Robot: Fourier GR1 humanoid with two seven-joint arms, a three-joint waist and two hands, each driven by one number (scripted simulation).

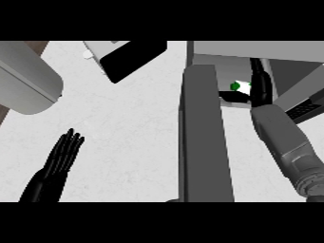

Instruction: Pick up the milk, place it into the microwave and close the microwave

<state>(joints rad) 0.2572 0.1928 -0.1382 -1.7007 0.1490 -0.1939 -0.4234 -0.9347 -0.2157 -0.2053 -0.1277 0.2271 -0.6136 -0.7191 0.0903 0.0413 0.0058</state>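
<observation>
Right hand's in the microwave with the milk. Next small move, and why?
Probably set it down and let go: the right hand is curled on the milk, already inside the microwave, whose door stands open. The left hand rests open at lower left.

Open microwave door point(205, 137) flanking the opening

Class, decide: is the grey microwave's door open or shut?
Open: the grey microwave door swings out toward the viewer, and the right hand reaches inside the cavity.
</observation>
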